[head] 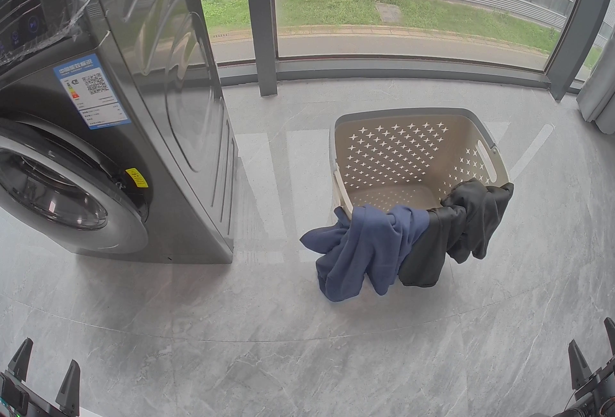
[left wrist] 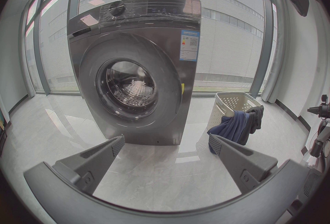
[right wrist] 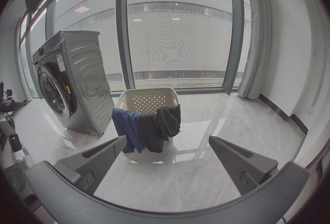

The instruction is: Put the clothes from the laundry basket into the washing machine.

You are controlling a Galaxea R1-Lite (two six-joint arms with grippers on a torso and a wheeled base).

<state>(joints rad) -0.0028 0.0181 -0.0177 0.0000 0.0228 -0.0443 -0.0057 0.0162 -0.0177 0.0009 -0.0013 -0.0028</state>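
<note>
While both arms sit low, well apart from the work, we see each claw spread wide and holding nothing. The left claw [left wrist: 165, 140] faces the washer [head: 147, 117]; the right claw [right wrist: 165, 140] faces the basket [head: 397, 155].

The washer stands on the floor [head: 269, 335] at our left, and its round door [head: 57, 194] looks shut to us. The basket stands on the floor to the right of the washer, apart from it.

Two clothes hang over the basket's near rim. A blue garment [head: 365, 245] drapes over the washer-side corner and trails down the outside wall. A black garment [head: 467, 216] touches it and covers the other near corner.

We judge several risks. The garments overlap, so lifting one may drag the other onto the floor. The basket looks light, so cloth catching on its rim could tip or slide it. If the door is indeed shut, nothing can go in until it is opened. A loose sleeve may snag on the door's lip.
</note>
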